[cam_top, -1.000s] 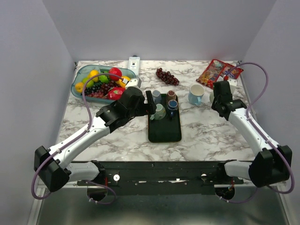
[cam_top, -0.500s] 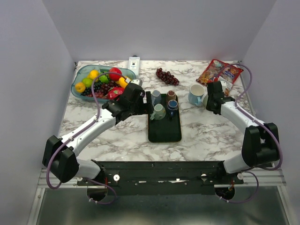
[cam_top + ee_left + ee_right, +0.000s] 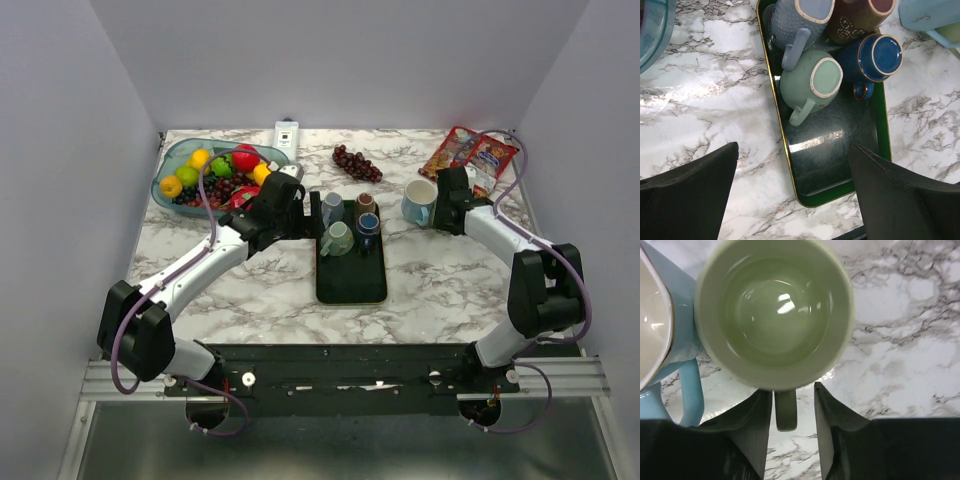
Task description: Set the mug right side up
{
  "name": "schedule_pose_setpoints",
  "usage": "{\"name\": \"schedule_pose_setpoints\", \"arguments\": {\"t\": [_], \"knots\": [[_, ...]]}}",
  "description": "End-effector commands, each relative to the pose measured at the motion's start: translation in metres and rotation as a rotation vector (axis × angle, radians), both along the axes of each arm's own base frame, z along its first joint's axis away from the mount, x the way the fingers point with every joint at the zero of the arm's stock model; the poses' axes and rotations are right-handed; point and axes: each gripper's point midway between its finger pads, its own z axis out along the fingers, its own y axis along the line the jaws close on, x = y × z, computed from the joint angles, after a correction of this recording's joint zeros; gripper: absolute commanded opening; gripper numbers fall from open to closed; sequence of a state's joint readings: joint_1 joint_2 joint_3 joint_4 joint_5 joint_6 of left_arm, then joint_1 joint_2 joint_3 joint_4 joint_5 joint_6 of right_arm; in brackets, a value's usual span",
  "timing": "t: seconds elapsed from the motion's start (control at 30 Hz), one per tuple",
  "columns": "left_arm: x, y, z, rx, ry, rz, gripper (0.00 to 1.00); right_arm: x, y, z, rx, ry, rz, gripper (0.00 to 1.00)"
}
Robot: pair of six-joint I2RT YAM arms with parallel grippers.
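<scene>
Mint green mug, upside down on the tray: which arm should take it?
Left: the left gripper hovers open over the tray, mint green mug just ahead; the right gripper straddles the pale green mug's handle, off the tray.

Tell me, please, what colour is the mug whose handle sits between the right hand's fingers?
Pale green mug, clearest in the right wrist view.

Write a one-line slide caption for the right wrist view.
Right gripper, jaws parted, straddles the handle of an upright pale green mug beside a light blue mug on the marble table.

Robot-lab test booth: blank walls (image 3: pixel 340 60) enclosing a marble-print table (image 3: pixel 440 290); metal mounting rail (image 3: pixel 340 368) at 6 o'clock.
</scene>
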State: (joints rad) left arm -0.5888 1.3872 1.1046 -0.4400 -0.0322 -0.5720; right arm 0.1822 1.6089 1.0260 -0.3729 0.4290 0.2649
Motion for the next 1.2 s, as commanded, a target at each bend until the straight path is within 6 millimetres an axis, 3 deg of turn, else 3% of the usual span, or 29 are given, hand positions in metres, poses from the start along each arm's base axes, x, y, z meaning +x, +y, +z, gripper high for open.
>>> {"name": "schedule_pose_setpoints", "arguments": {"t": [0.0, 0.23, 0.43, 0.63, 0.8, 0.87, 0.97, 1.17], "knots": [[0.004, 0.000, -0.011, 0.064, -0.030, -0.080, 0.99, 0.006, 0.001, 0.016, 0.025, -0.019, -0.047, 0.55], [0.000, 0.005, -0.014, 0.134, -0.087, -0.180, 0.99, -0.018, 0.006, 0.043, 0.106, 0.013, -0.121, 0.76], [-0.004, -0.007, -0.023, 0.133, -0.075, -0.296, 0.99, -0.053, 0.034, 0.071, 0.306, -0.022, -0.066, 0.83], [-0.010, -0.034, -0.039, 0.115, -0.086, -0.448, 0.98, -0.078, 0.058, 0.105, 0.445, -0.114, 0.077, 0.84], [0.000, -0.042, -0.072, 0.211, -0.043, -0.459, 0.91, -0.088, 0.066, 0.123, 0.509, -0.163, 0.099, 0.84], [0.003, -0.039, -0.087, 0.274, -0.028, -0.445, 0.88, -0.093, 0.072, 0.125, 0.535, -0.150, 0.119, 0.84], [0.010, -0.043, -0.098, 0.289, -0.024, -0.445, 0.85, -0.093, 0.062, 0.125, 0.492, -0.174, 0.097, 0.81], [0.020, -0.041, -0.101, 0.358, -0.029, -0.414, 0.76, -0.102, 0.052, 0.117, 0.458, -0.159, 0.054, 0.81]]}}
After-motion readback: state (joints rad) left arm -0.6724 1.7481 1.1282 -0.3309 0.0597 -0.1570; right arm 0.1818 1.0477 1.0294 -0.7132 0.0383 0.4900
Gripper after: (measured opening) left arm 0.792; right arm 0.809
